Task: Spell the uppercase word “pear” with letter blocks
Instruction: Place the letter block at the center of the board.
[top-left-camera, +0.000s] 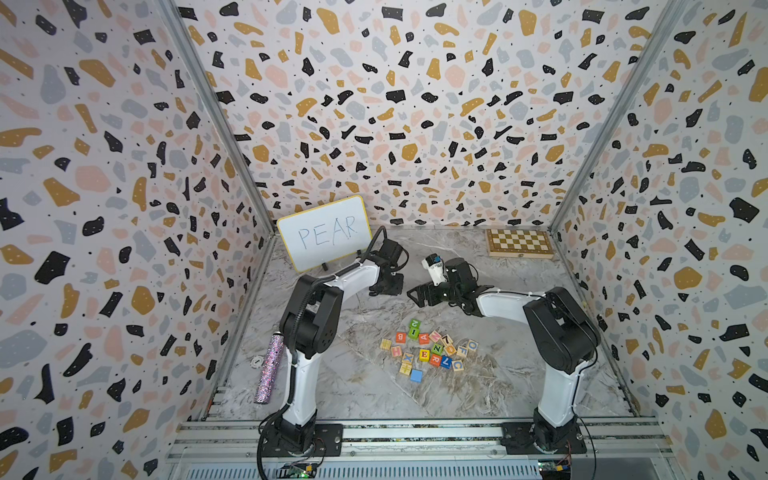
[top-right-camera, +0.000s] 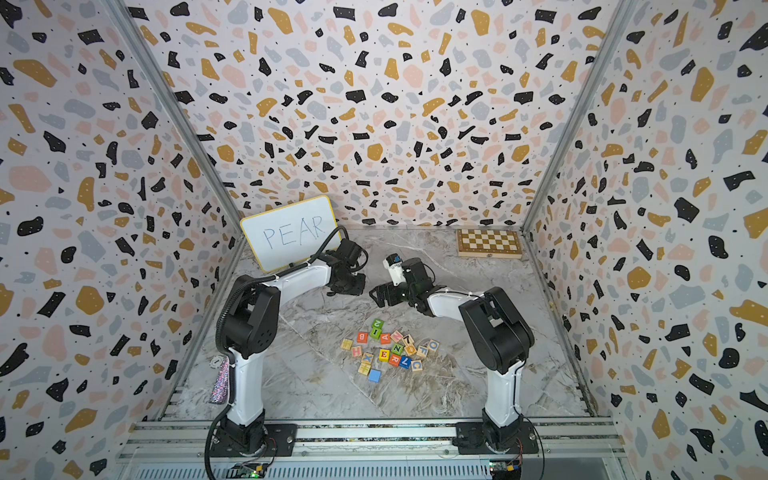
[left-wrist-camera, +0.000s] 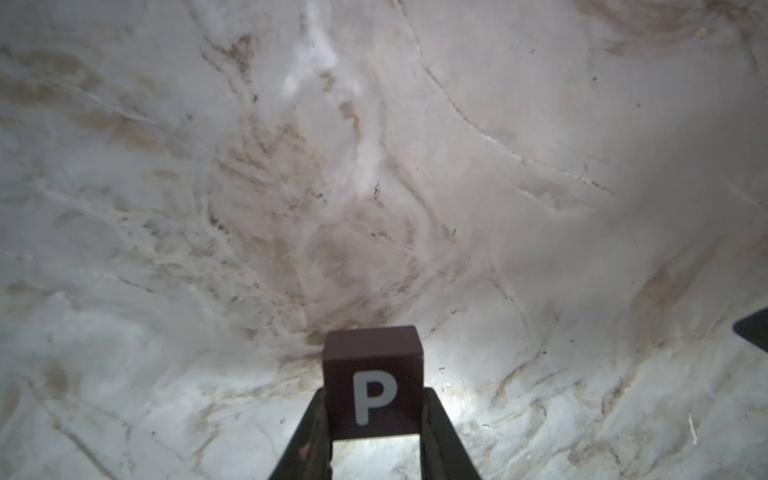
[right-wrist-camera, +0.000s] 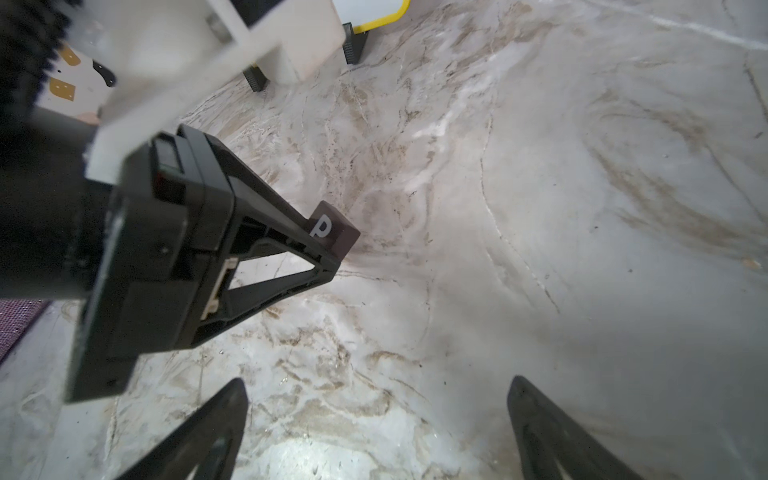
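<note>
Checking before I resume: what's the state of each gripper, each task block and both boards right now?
left gripper: jaws shut on the P block.
right gripper: jaws open, empty.
P block: clamped, away from the pile.
E block: in the pile, E face up.
A block: in the pile, A face up.
R block: in the pile, R face up.
whiteboard: standing, reads PEAR.
chessboard: lying flat.

P block half hidden

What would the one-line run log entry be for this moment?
left tool: shut on P block | right tool: open, empty | E block, A block, R block: in pile
</note>
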